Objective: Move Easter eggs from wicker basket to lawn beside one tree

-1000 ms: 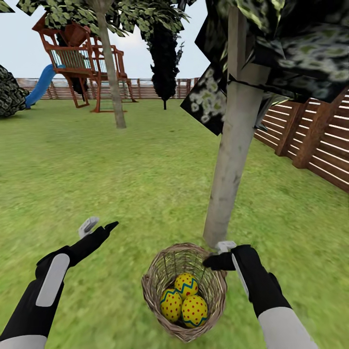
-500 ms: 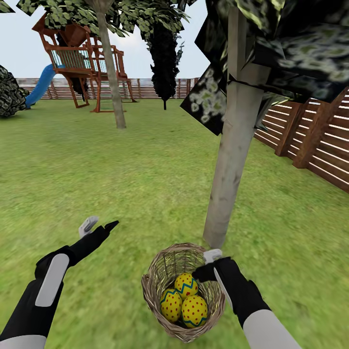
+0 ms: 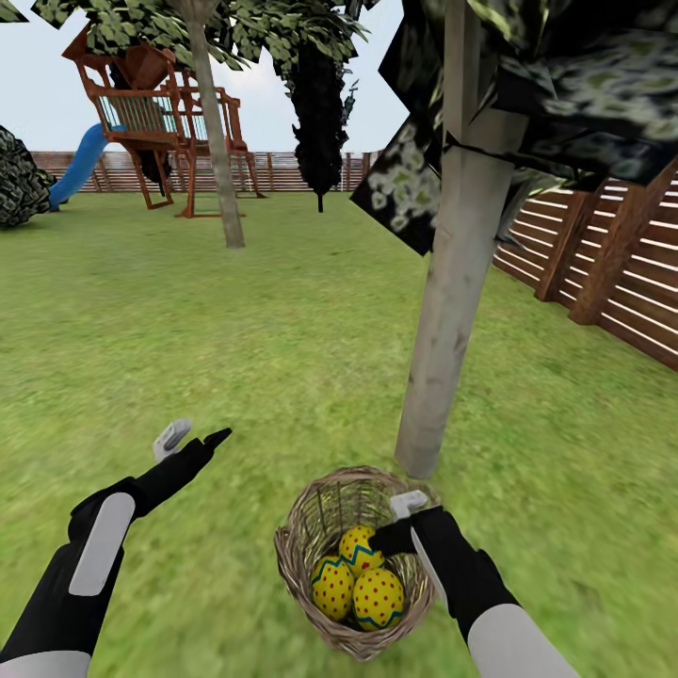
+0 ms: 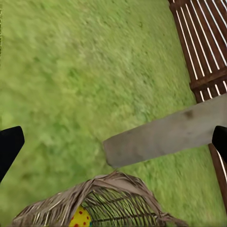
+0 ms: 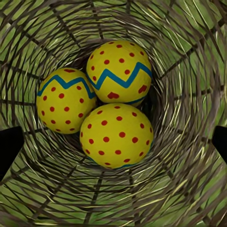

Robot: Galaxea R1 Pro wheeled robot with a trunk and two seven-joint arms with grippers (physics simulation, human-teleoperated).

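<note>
Head view: wicker basket (image 3: 320,537) standing on the lawn (image 3: 235,330), just beside the foot of a tree (image 3: 450,311) with a pale grey trunk and dark, pale-flecked leaf clusters overhead. Contents: three Easter eggs (image 3: 359,577), yellow with red dots and blue zigzag, clustered touching at the basket bottom. Right gripper (image 3: 388,525) above the basket's right rim, tips pointed in toward the eggs, fingers apart with nothing between them. Left gripper (image 3: 193,439) well apart from the basket, held over bare grass, fingers spread and empty. Background: brown slatted fence (image 3: 603,273) at right; wooden play tower (image 3: 155,113) with blue slide (image 3: 80,165) at far left. Left wrist view: dark fingertips (image 4: 9,146) at both picture edges, wide apart, empty; the trunk base, grass, fence and the basket rim with one egg partly seen through the weave. Right wrist view: looking straight down into the basket; three eggs touching one another on the woven bottom; dark fingertips (image 5: 8,144) at both edges, set wide, gripping nothing and clear of the eggs.
</note>
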